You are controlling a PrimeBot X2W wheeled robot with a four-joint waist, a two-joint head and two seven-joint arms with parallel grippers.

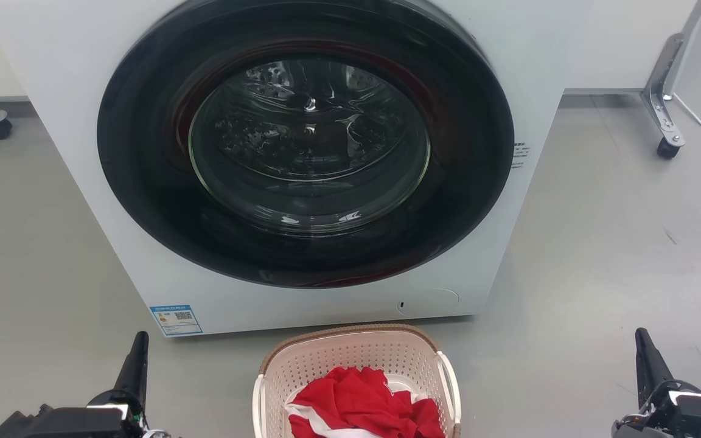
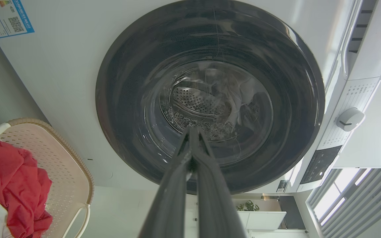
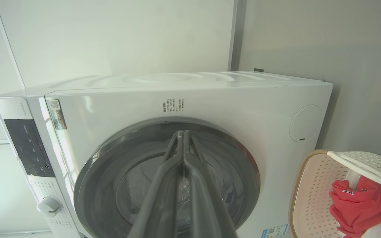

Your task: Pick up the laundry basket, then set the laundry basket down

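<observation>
One laundry basket [image 1: 356, 359] is found on the grey floor [image 1: 600, 274], just in front of the white washer [image 1: 64, 91], with red and white clothing [image 1: 356, 401] heaped inside it. The left gripper [image 1: 139, 344] and the right gripper [image 1: 644, 340] are held low at either side, well apart from the basket, each with its fingers pressed together and nothing grasped between them.

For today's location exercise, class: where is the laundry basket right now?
Head view, bottom centre: the laundry basket sits on the floor just before the washer, between the left claw and the right claw.
</observation>
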